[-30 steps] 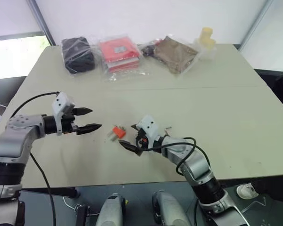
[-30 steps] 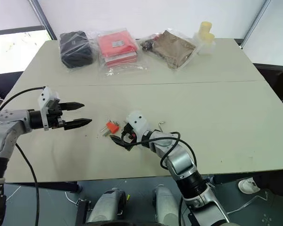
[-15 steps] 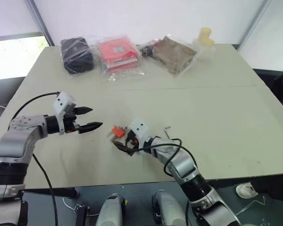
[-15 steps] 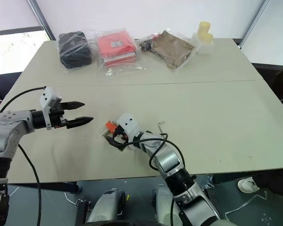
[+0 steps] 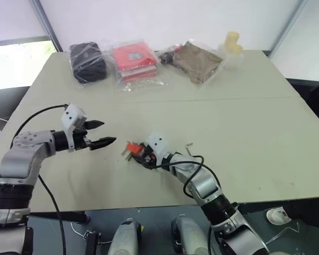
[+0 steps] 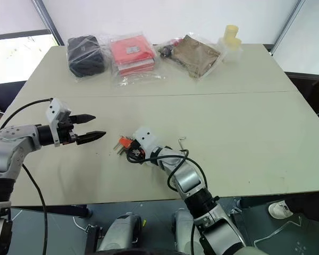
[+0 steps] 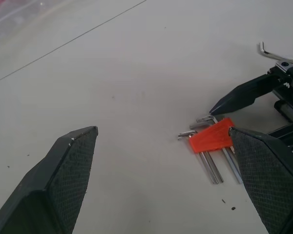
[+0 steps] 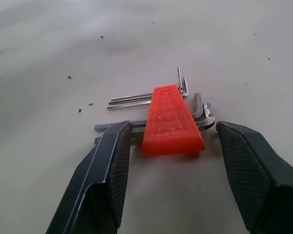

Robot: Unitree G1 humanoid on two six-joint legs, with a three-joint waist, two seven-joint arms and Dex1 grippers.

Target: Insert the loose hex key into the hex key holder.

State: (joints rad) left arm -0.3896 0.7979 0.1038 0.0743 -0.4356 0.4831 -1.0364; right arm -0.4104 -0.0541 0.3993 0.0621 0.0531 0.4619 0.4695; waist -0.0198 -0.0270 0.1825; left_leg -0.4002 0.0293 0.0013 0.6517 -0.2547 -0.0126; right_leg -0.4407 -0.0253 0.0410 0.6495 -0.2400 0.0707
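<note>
Currently right gripper (image 8: 168, 161) straddles the hex key holder (image 8: 172, 122), jaws part-open, not clamped yet. Left gripper (image 5: 100, 134) hovers wide open, empty. Next probably: grip the holder, then fetch the loose hex key (image 5: 189, 146).

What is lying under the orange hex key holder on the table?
Thin grey keys pass under the hex key holder, their ends sticking out both sides. Their middles are covered by the block.
</note>
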